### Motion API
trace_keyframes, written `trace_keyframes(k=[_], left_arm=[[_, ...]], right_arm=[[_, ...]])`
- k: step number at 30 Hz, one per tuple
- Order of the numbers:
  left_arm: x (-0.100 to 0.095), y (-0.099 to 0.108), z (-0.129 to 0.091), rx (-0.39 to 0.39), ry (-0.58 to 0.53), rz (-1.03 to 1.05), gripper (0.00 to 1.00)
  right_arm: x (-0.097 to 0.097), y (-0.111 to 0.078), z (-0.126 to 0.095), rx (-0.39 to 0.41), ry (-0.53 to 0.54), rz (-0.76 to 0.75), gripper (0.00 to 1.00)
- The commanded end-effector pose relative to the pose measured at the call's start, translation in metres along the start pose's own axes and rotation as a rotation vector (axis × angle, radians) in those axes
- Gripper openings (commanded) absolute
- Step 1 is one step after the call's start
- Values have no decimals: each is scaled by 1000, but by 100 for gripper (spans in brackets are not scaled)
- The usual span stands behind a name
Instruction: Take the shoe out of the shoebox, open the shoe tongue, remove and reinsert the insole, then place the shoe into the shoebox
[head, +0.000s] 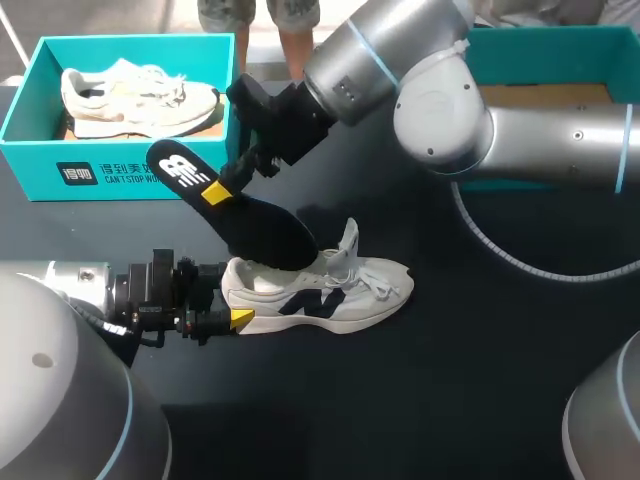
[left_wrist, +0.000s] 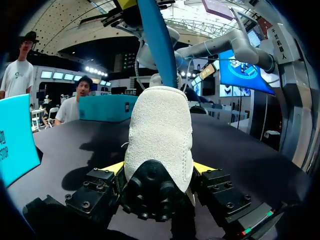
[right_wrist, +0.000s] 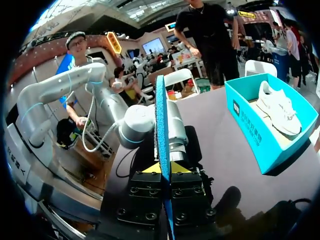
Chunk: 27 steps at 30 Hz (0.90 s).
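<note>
While left gripper (left_wrist: 159, 169) clamps shoe (head: 335, 295), right gripper (head: 220, 190) holds white-logoed insole (head: 255, 225).

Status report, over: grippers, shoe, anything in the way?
Left gripper shut on heel of white sneaker. Right gripper shut on flat black insole, lower end at sneaker's opening. Nothing blocking; teal shoebox apart.

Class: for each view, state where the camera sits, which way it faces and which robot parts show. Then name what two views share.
Head view: above and behind, looking down on the table; both arms, left claw gripping the shoe by its heel, right claw holding the insole.
Left wrist view: looks along its own claw at the shoe's heel.
Right wrist view: looks along its own claw and the insole's edge; shoebox beyond.
Shared: all three show the insole.
</note>
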<state>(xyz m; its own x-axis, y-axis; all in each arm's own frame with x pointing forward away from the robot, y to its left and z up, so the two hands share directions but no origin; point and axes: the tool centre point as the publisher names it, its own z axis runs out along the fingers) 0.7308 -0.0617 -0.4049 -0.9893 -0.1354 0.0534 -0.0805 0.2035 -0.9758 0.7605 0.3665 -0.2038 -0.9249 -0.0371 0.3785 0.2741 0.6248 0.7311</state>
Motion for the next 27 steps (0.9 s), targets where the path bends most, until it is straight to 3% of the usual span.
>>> trace_keyframes(k=[1,2,7,15,21,27], left_arm=[[1,1,0,0,-1,1,0],[1,1,0,0,-1,1,0],[1,1,0,0,-1,1,0],[1,1,0,0,-1,1,0],[1,1,0,0,-1,1,0],[1,1,0,0,-1,1,0]], right_arm=[[-1,6,-1,-63,-31,-5,0],[-2,16,-6,-126,-36,0,0],[-5,42,-30,-261,-49,2,0],[2,72,-87,-324,-37,-13,0],[17,71,-139,-334,-74,1,0],[41,64,-175,-358,-132,28,0]])
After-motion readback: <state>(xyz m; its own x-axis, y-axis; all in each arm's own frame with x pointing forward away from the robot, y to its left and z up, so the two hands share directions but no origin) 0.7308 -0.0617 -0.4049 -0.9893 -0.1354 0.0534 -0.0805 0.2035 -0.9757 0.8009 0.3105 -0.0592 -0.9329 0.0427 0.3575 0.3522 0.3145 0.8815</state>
